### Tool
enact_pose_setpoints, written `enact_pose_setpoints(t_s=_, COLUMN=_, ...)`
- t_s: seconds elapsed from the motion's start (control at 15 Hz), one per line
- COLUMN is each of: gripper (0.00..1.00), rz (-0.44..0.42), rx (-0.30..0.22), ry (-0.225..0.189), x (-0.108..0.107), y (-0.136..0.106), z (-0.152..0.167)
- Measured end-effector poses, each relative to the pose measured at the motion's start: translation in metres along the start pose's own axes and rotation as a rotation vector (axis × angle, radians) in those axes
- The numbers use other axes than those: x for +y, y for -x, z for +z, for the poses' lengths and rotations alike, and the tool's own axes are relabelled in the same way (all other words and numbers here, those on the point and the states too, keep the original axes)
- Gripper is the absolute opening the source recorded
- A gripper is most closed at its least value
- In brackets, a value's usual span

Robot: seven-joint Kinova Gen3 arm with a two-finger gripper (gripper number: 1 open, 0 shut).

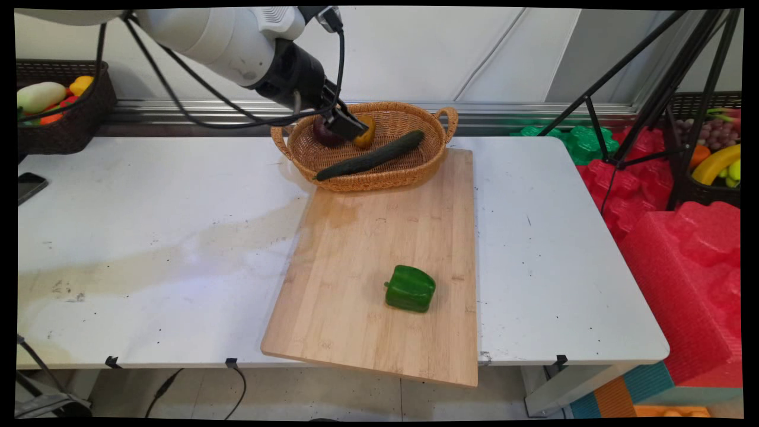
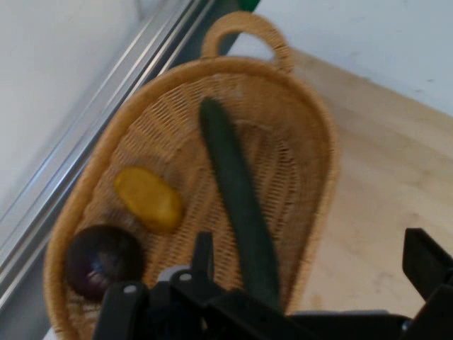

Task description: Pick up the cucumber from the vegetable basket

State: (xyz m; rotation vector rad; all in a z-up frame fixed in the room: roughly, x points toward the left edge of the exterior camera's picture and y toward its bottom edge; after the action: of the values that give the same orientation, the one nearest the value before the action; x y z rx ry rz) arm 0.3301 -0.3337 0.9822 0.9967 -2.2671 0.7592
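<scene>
Three things lie in the wicker basket (image 1: 379,178) at upper centre: a cucumber (image 1: 370,156), a yellow potato (image 2: 148,198), a dark onion (image 2: 102,261). The claw (image 1: 350,126) hangs over them, spread wide and holding nothing.

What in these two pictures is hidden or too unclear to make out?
- Main view: the pincer covers parts of the dark red onion and the yellow potato in the wicker basket.
- Hand view: the linkage hides the cucumber's near end.
- Hand view: the right finger is cut off by the edge; that the pincer is open is still clear.
</scene>
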Motion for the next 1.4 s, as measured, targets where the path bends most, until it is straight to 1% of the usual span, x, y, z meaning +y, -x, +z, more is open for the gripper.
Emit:
enact_pose_setpoints(t_s=0.2, gripper=1.00, rz=-0.049, rx=-0.033, ry=-0.033, x=-0.018, y=0.000, z=0.023)
enact_pose_setpoints(t_s=0.33, gripper=1.00, rz=-0.084, rx=-0.064, ry=-0.049, x=-0.029, y=-0.001, z=0.045)
enact_pose_setpoints(t_s=0.6, gripper=1.00, rz=-0.133, rx=-0.127, ry=-0.059, x=-0.042, y=0.000, z=0.089)
enact_pose_setpoints(t_s=0.8, gripper=1.00, rz=-0.158, rx=-0.171, ry=-0.048, x=-0.048, y=-0.001, z=0.124)
enact_pose_setpoints(t_s=0.93, gripper=1.00, rz=-0.172, rx=-0.199, ry=-0.034, x=-0.049, y=-0.001, z=0.147)
enact_pose_setpoints(t_s=1.27, gripper=1.00, rz=-0.205, rx=-0.253, ry=-0.003, x=-0.048, y=0.001, z=0.188)
enact_pose_setpoints(t_s=1.4, gripper=1.00, rz=-0.215, rx=-0.267, ry=0.006, x=-0.047, y=0.002, z=0.198)
